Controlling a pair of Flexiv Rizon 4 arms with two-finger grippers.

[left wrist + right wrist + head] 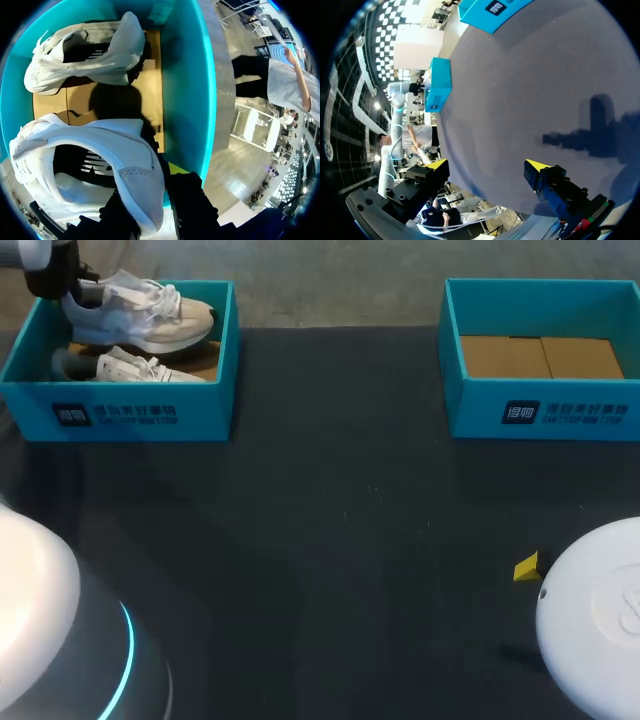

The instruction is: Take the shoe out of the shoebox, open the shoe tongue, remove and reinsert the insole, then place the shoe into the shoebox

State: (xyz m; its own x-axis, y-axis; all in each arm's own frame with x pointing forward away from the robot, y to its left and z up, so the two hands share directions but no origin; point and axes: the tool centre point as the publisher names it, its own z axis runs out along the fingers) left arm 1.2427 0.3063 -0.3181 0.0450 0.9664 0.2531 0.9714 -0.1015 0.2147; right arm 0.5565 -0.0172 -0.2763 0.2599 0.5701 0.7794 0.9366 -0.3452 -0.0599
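**A:** Two shoes in the left shoebox [212, 390], right? What's the left gripper [80, 288] doing?

**B:** yep. it's clamped on the heel of the far shoe [140, 315], one finger on each side of the collar. second shoe [130, 367] lies on the cardboard floor, nearer the front wall.

**A:** And over on the right?

**B:** right shoebox [470, 410] shows its cardboard floor. right gripper [487, 167] hangs over the dark bench [330, 540], fingers spread wide apart.
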